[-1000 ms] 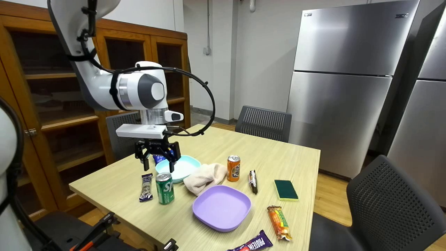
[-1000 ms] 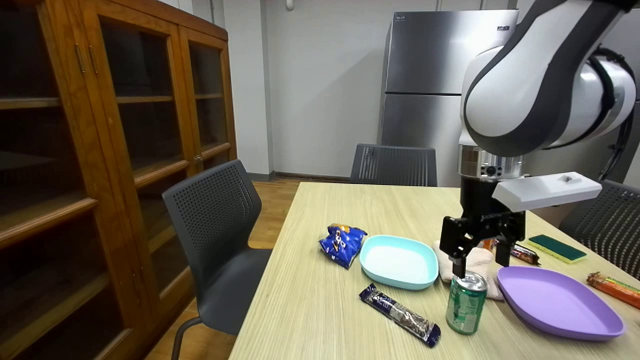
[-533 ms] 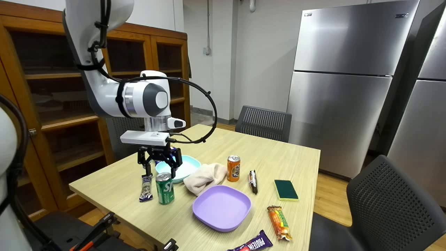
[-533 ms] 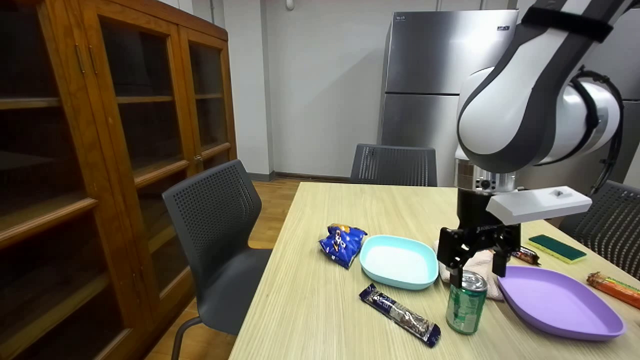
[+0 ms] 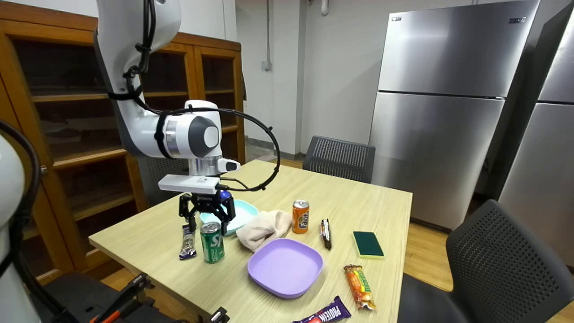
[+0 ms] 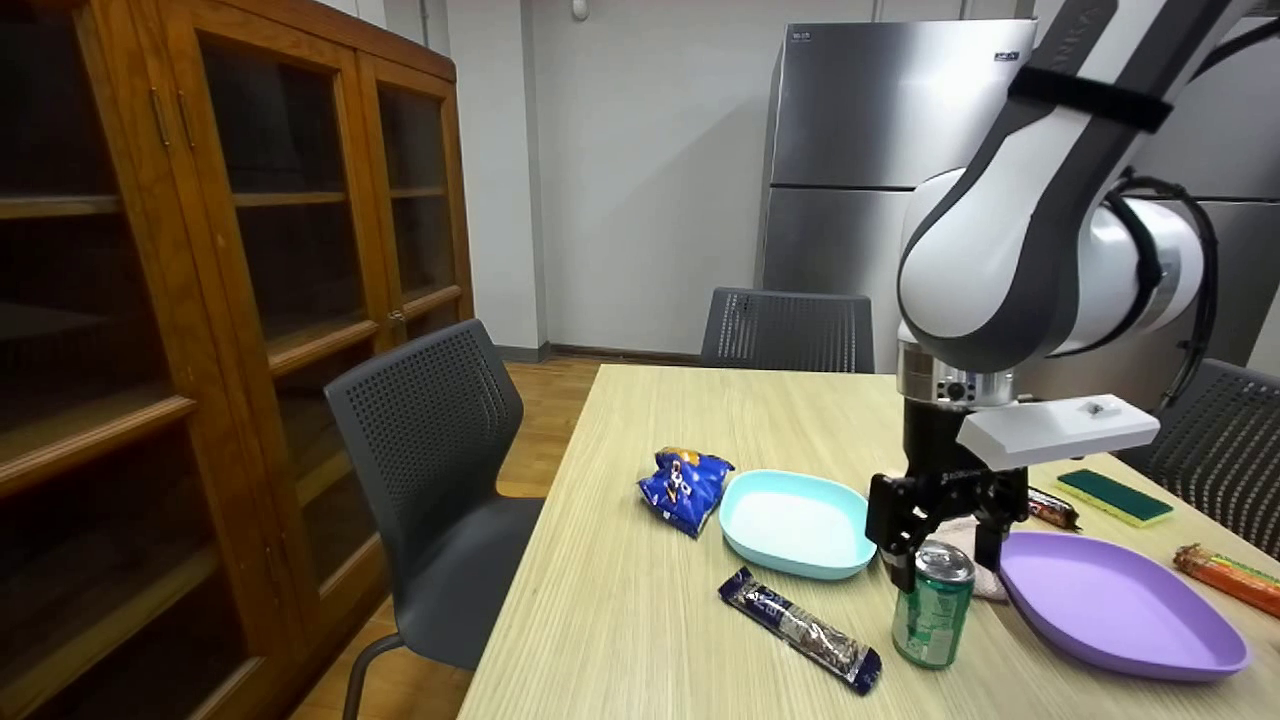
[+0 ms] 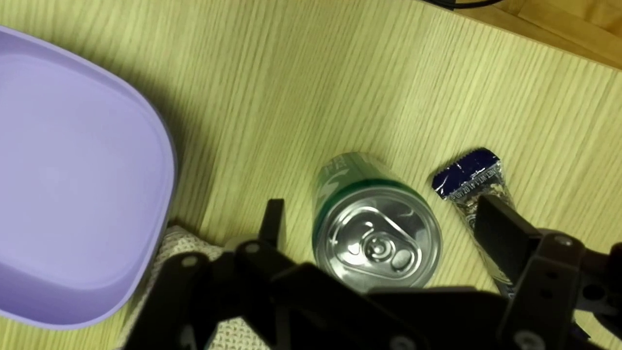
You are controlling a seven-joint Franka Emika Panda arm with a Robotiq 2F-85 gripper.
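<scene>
- Gripper (image 7: 381, 218): jaws spread wide, nothing held; they straddle the top of the green soda can (image 5: 212, 244), w/ a gap on both sides in the wrist view; can't tell how far, if at all, the tips reach below its rim
- Can pos.: upright on the table (image 5: 345, 202), nearer the robot-side edge than the far one, twd. the corner it shares w/ the edge facing the cabinet (image 6: 320, 342); b/w snack bar (image 5: 188, 246) & purple dish (image 5: 285, 268), touching neither
- Handling: prob. heavy-ish if full, stiff while sealed; thin metal wall, so likely to dent under a hard squeeze; smooth paint, prob. slippery, esp. if damp
- Hold: best on opp. sides of the straight wall, below the tapered neck, evenly so it doesn't tip; rim itself looks a poor grip
- Containers: can's lid looks sealed, tab flat, fill level hidden; purple dish shows its plain inner floor from rim to rim; cyan dish (image 5: 246, 213), nearer the cabinet-side edge, shows a pale floor too, part-hidden by the gripper in an exterior view
- Pkgs.: blue bag (image 6: 686, 492) by the cabinet-side edge, crinkled, contents hidden; orange can (image 5: 301, 217) stands just beside the cloth (image 5: 265, 229), lid detail too small to read
</scene>
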